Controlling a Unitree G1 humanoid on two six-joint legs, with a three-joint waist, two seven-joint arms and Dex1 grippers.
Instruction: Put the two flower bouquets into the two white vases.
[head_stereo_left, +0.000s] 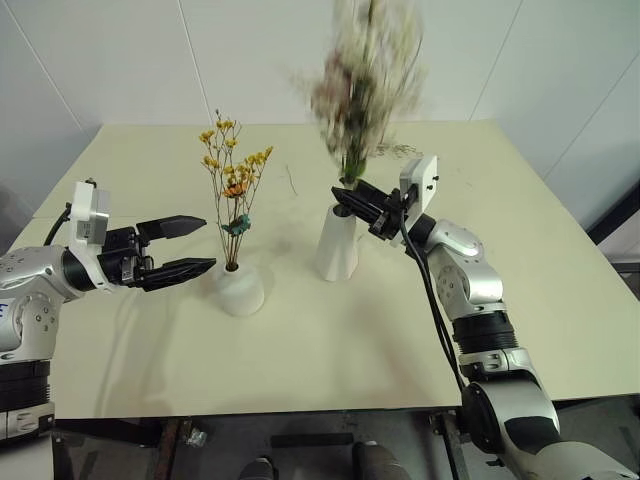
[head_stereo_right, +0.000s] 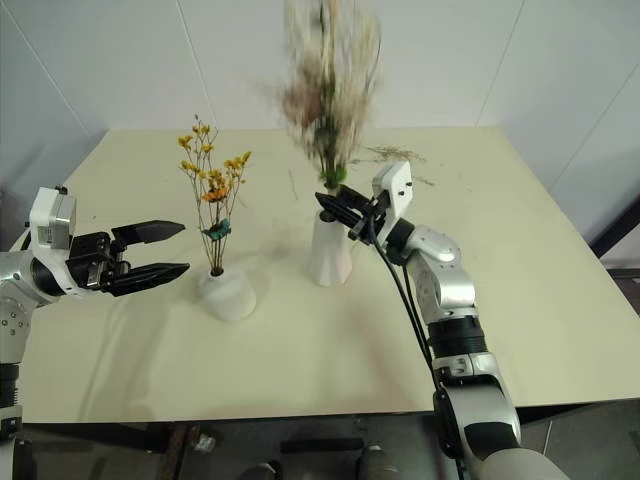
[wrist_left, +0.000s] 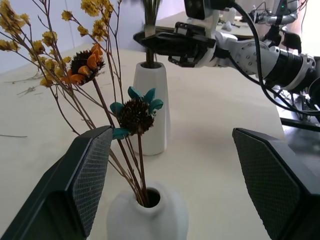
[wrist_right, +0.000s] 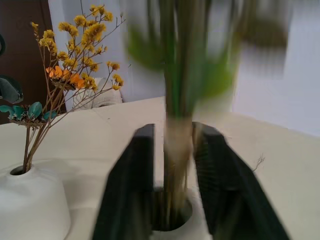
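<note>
Cream table (head_stereo_left: 330, 350); loose dried twigs (head_stereo_left: 402, 151) near far edge; white wall (head_stereo_left: 150, 60) behind.

Text on vases: I read none.
Labels on grippers: I see none legible.
Signs on table or walls: none I can make out.
Numbers or brands: nothing readable from my end.

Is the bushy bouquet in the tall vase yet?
In: its stem enters the tall vase mouth, between the right gripper fingers.

Cream table (head_stereo_left: 330, 350) w/ squat vase (head_stereo_left: 239, 288), cone vase (head_stereo_left: 337, 245), loose twigs (head_stereo_left: 400, 151)
</note>
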